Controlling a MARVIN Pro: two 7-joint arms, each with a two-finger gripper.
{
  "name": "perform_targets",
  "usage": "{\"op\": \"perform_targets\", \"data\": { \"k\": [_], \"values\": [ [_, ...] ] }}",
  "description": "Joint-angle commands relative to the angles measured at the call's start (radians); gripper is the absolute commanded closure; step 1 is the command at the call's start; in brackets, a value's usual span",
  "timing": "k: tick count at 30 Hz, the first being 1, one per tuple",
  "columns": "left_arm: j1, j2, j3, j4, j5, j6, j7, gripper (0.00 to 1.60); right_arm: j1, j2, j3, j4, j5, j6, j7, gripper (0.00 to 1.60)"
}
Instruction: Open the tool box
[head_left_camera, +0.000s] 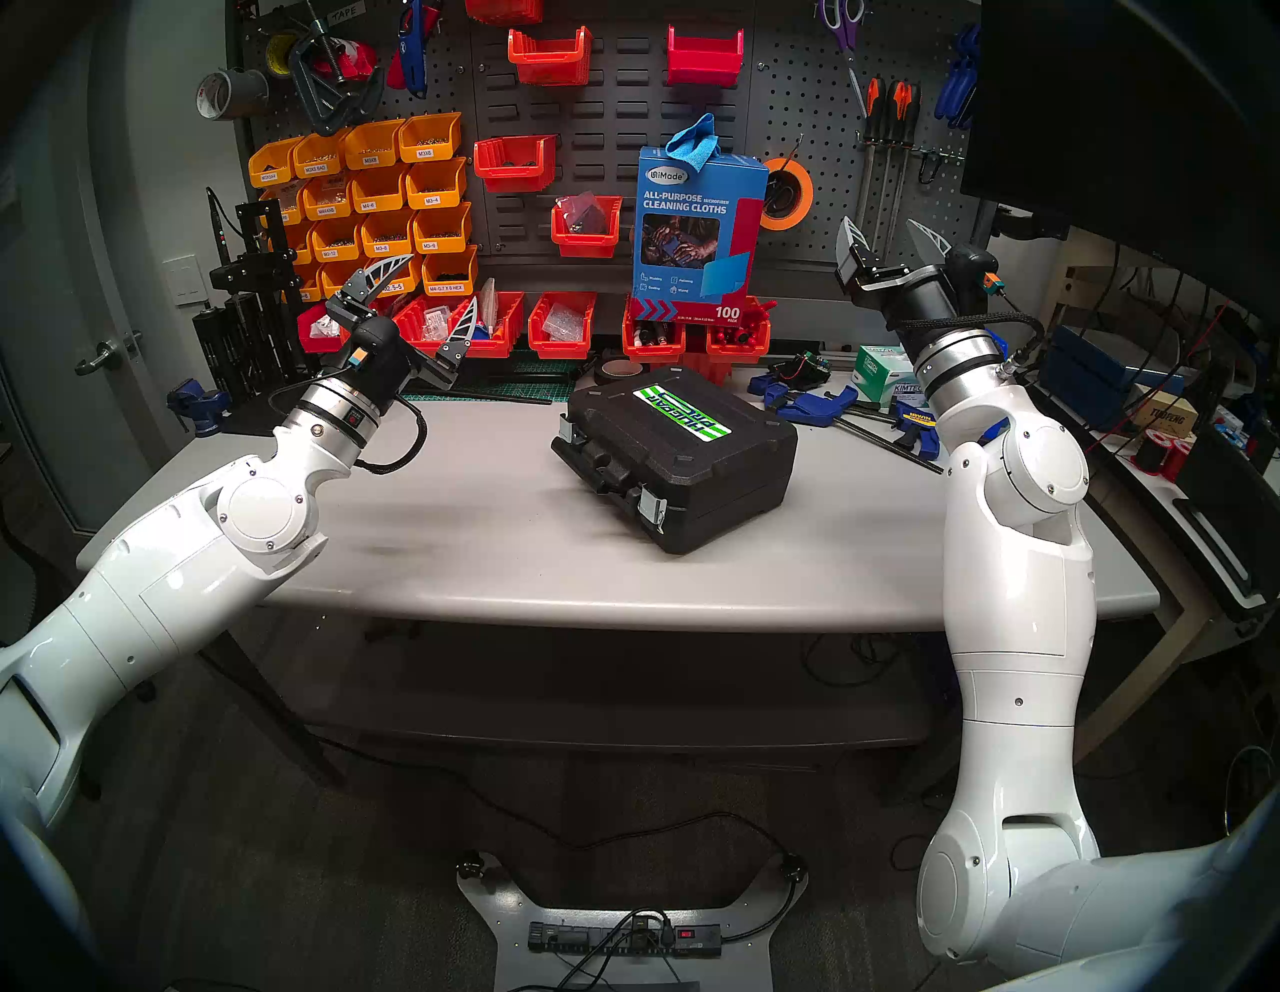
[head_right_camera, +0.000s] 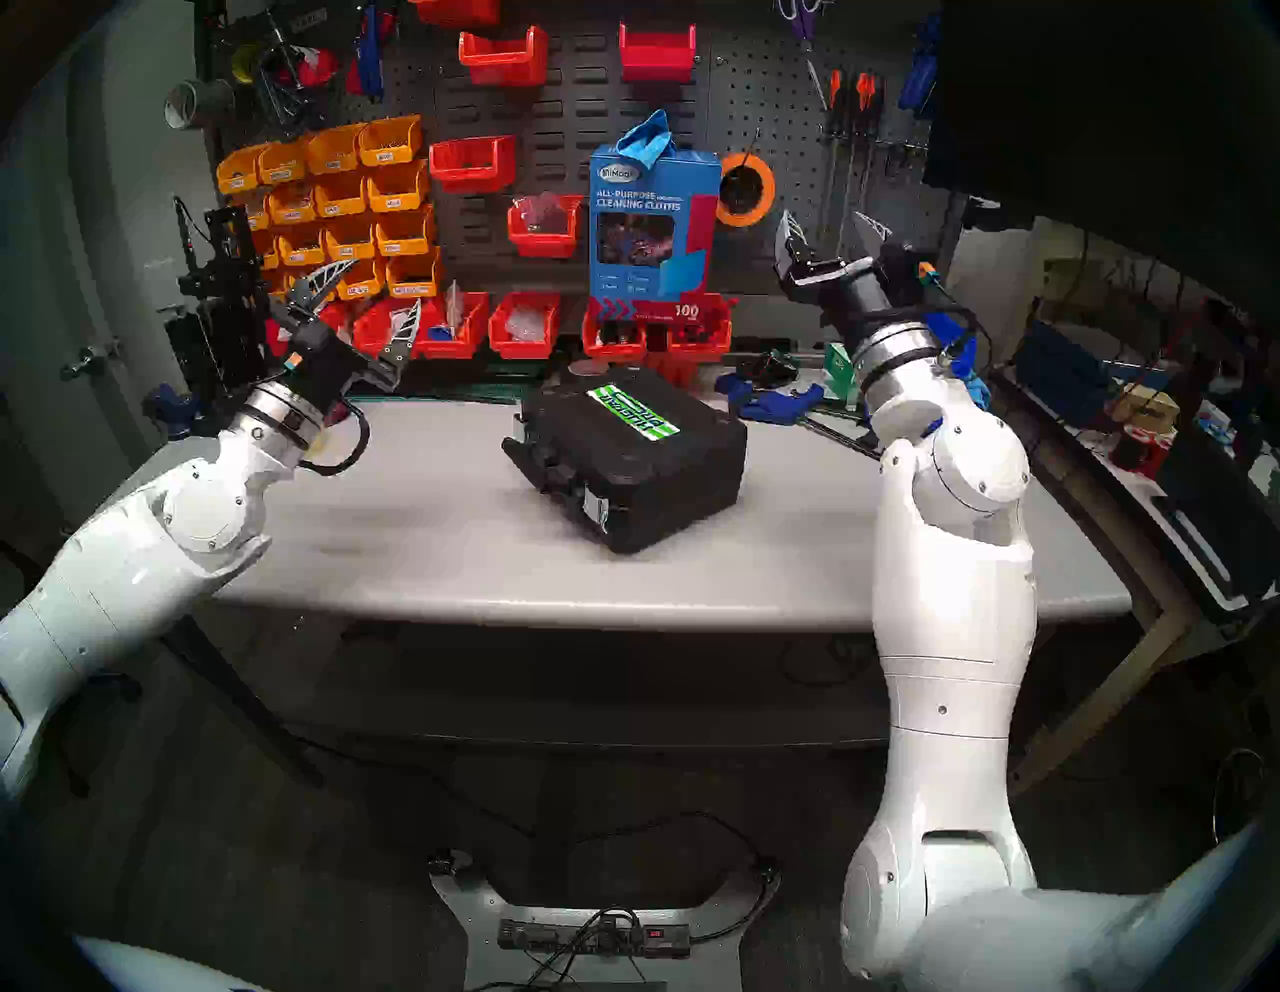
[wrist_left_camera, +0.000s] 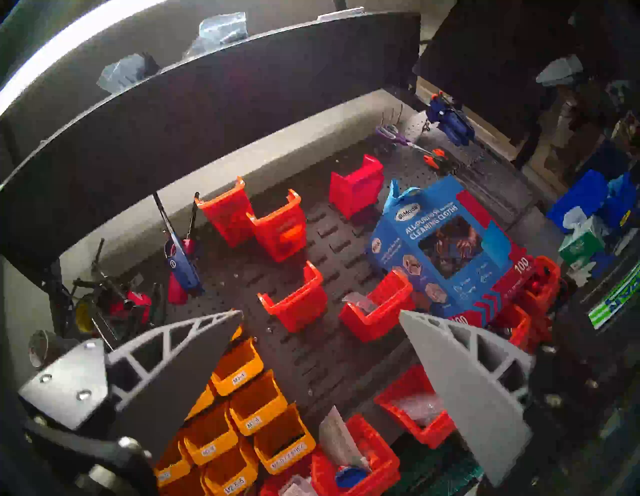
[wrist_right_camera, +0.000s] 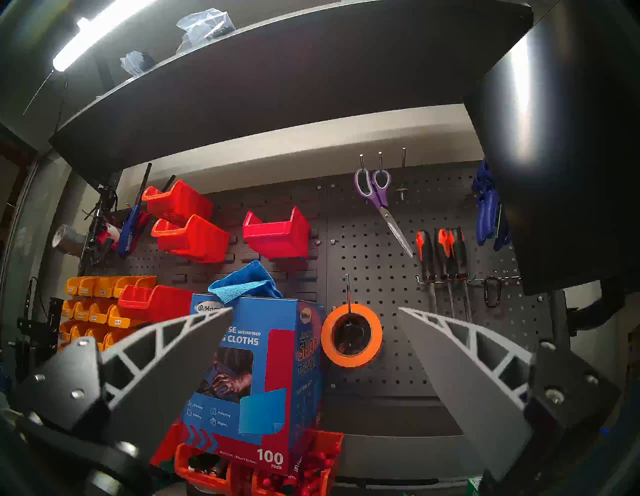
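Note:
The black tool box (head_left_camera: 692, 464) (head_right_camera: 651, 471) lies shut and flat on the grey table (head_left_camera: 450, 540), label up, with its handle and two silver latches (head_left_camera: 652, 509) facing front left. A sliver of its label shows at the right edge of the left wrist view (wrist_left_camera: 616, 301). My left gripper (head_left_camera: 438, 280) (head_right_camera: 382, 284) (wrist_left_camera: 320, 311) is open and empty, raised above the table's far left, well left of the box. My right gripper (head_left_camera: 886, 227) (head_right_camera: 828, 220) (wrist_right_camera: 315, 308) is open and empty, raised high at the far right, pointing at the pegboard.
A blue cleaning-cloth carton (head_left_camera: 696, 228) stands on red bins (head_left_camera: 561, 325) behind the box. Orange bins (head_left_camera: 374, 201) hang on the pegboard at left. Blue clamps (head_left_camera: 824, 405) and a tissue box (head_left_camera: 890, 377) lie at the table's back right. An orange tape roll (wrist_right_camera: 351, 336) hangs there.

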Motion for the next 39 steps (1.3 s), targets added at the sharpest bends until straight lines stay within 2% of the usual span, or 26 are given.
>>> {"op": "perform_targets", "data": {
  "k": [1,4,6,7,8,11,14,16,17,18,19,20,23,29,31,39],
  "values": [
    [-0.029,0.104,-0.012,-0.051,-0.091,0.116,-0.102,0.00,0.004,0.002,0.002,-0.013,0.001,-0.003,0.001,0.00],
    [-0.039,0.121,-0.017,-0.070,-0.142,0.192,-0.150,0.00,0.004,0.003,0.002,-0.014,0.002,-0.003,0.000,0.00],
    [-0.046,0.125,-0.017,-0.071,-0.183,0.210,-0.180,0.00,0.004,0.004,0.001,-0.014,0.002,-0.003,0.000,0.00],
    [-0.052,0.126,-0.021,-0.082,-0.207,0.260,-0.193,0.00,0.003,0.004,0.001,-0.015,0.002,-0.003,0.000,0.00],
    [-0.057,0.125,-0.017,-0.076,-0.223,0.247,-0.206,0.00,0.003,0.004,0.001,-0.015,0.002,-0.003,0.000,0.00],
    [-0.076,0.117,-0.016,-0.082,-0.286,0.333,-0.239,0.00,0.002,0.005,0.001,-0.016,0.003,-0.003,-0.001,0.00],
    [-0.095,0.096,-0.009,-0.077,-0.331,0.380,-0.250,0.00,0.002,0.006,0.000,-0.017,0.004,-0.003,-0.002,0.00],
    [-0.111,0.068,-0.009,-0.079,-0.363,0.460,-0.237,0.00,0.001,0.006,0.000,-0.018,0.004,-0.003,-0.002,0.00],
    [-0.118,0.058,0.000,-0.070,-0.372,0.455,-0.232,0.00,0.001,0.006,0.000,-0.018,0.005,-0.003,-0.002,0.00],
    [-0.124,0.044,0.002,-0.069,-0.384,0.484,-0.225,0.00,0.001,0.007,0.000,-0.018,0.005,-0.003,-0.003,0.00],
    [-0.136,0.018,0.008,-0.066,-0.404,0.538,-0.206,0.00,0.001,0.007,0.000,-0.019,0.005,-0.002,-0.003,0.00],
    [-0.138,0.009,0.018,-0.056,-0.405,0.518,-0.199,0.00,0.001,0.007,0.000,-0.019,0.005,-0.002,-0.003,0.00],
    [-0.155,-0.029,0.029,-0.052,-0.428,0.607,-0.162,0.00,0.000,0.008,-0.001,-0.019,0.006,-0.002,-0.004,0.00],
    [-0.157,-0.094,0.030,-0.042,-0.448,0.721,-0.072,0.00,-0.001,0.009,-0.002,-0.021,0.007,-0.001,-0.005,0.00],
    [-0.153,-0.116,0.031,-0.029,-0.451,0.725,-0.042,0.00,-0.001,0.010,-0.002,-0.021,0.007,-0.001,-0.006,0.00],
    [-0.125,-0.200,0.038,0.046,-0.436,0.662,0.074,0.00,-0.002,0.011,-0.003,-0.022,0.009,-0.001,-0.008,0.00]
  ]
}}
